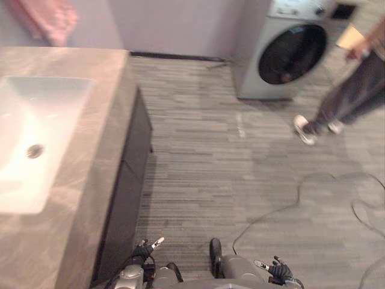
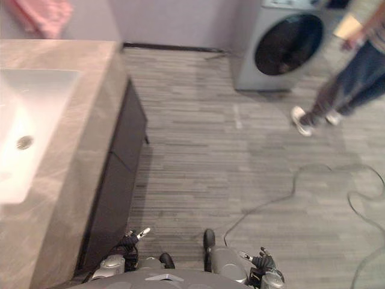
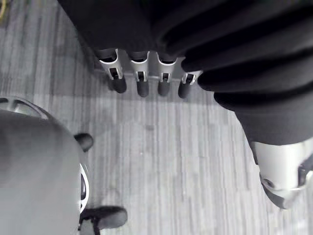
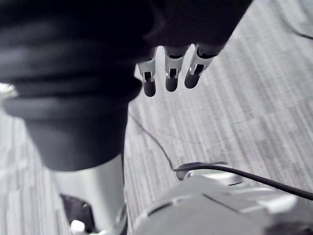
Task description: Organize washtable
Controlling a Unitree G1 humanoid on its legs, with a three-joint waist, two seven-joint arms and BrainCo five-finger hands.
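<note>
The washtable [image 1: 90, 120] is a beige stone counter along the left, with a white sink [image 1: 42, 102] set into it and a dark cabinet front below. My left hand [image 1: 146, 248] hangs low beside the cabinet, fingers [image 3: 141, 78] straight and holding nothing. My right hand [image 1: 278, 269] hangs low on the right over the floor, its fingers [image 4: 168, 73] also straight and empty. Both hands are well away from the counter top.
A pink towel [image 1: 51, 18] hangs at the far left corner. A washing machine [image 1: 289, 51] stands against the back wall. A person [image 1: 352, 90] in dark trousers and white shoes stands at the right, in front of something tan. Grey plank floor lies between.
</note>
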